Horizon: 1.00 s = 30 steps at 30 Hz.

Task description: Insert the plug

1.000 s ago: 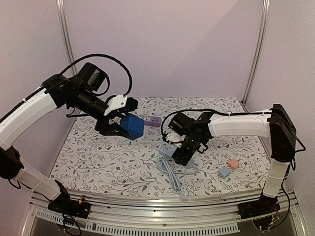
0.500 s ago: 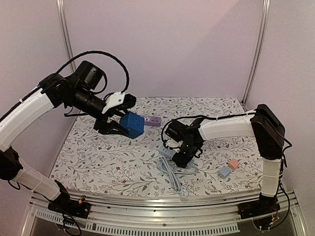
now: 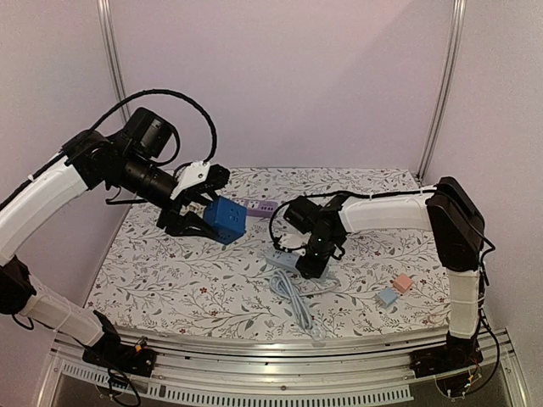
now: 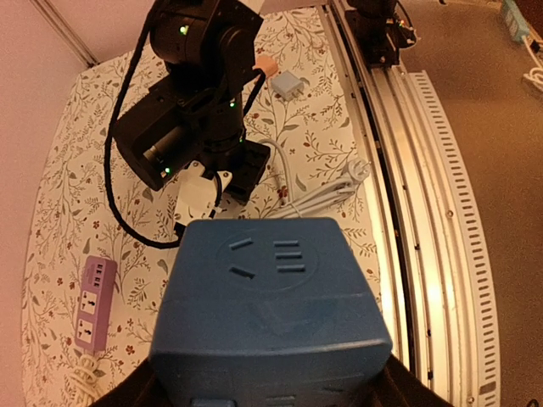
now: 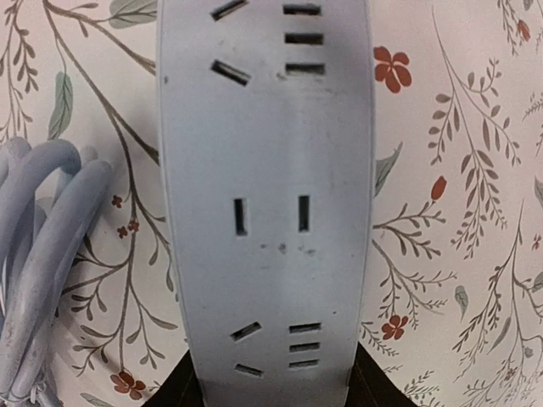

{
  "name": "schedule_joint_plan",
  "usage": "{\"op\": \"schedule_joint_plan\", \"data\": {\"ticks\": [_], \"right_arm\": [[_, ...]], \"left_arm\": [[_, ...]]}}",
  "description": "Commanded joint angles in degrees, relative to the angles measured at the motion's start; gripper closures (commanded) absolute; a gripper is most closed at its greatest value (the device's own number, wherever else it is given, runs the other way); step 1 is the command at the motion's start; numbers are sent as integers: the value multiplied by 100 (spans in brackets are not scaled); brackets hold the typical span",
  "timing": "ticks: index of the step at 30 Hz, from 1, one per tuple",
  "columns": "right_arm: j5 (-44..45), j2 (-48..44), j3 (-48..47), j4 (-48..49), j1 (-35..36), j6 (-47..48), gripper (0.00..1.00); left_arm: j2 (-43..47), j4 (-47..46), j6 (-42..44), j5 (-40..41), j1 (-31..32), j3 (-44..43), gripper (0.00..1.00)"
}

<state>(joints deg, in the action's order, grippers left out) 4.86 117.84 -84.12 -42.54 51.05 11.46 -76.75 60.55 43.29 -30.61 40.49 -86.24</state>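
Observation:
My left gripper (image 3: 214, 219) is up above the table's left half, shut on a blue cube adapter (image 3: 226, 218). In the left wrist view the cube (image 4: 271, 297) fills the lower frame with socket slots on its top face; no pins show. Dark fingers (image 4: 127, 394) flank it. A grey power strip (image 3: 282, 258) lies flat on the table's middle. My right gripper (image 3: 310, 264) is down on it, shut around its near end. The right wrist view looks straight down the strip (image 5: 265, 212), with fingers (image 5: 180, 386) at both sides. The strip's cable plug (image 4: 356, 172) lies near the front rail.
The grey cable (image 3: 293, 298) lies coiled in front of the strip. A purple power strip (image 3: 265, 207) sits at the back centre. A pink block (image 3: 403, 281) and a light-blue block (image 3: 388, 297) rest at the right. Metal rails run along the near edge.
The right gripper has closed onto the grey power strip and its arm has swung slightly left. The left arm has drifted a little left with the blue cube.

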Motion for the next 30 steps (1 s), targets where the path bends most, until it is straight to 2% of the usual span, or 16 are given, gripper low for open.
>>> {"op": "schedule_joint_plan", "data": {"ticks": [1, 4, 8, 14, 18, 24, 28, 30], "right_arm": [[-418, 336, -927, -126, -34, 1140, 94], [-891, 818, -1790, -634, 24, 1381, 95], [-998, 1323, -2347, -962, 312, 1755, 95], [-1135, 1648, -2589, -1217, 593, 1941, 95], [-998, 1650, -2566, -1245, 705, 1936, 94], [-633, 1744, -2675, -1219, 759, 1548, 72], [-522, 1740, -2696, -1271, 760, 1190, 47], [-540, 1697, -2669, -1289, 758, 1029, 39]], "left_arm": [[211, 117, 52, -60, -59, 117, 100], [357, 356, 107, 114, -65, 132, 100], [591, 802, 123, 179, -100, 214, 100], [951, 1138, 65, 206, -256, 515, 100], [892, 1341, 190, 325, -419, 596, 100], [490, 1551, 655, 277, -715, 488, 100], [335, 1201, 813, 300, -761, 576, 100], [251, 955, 853, 288, -753, 674, 100]]}}
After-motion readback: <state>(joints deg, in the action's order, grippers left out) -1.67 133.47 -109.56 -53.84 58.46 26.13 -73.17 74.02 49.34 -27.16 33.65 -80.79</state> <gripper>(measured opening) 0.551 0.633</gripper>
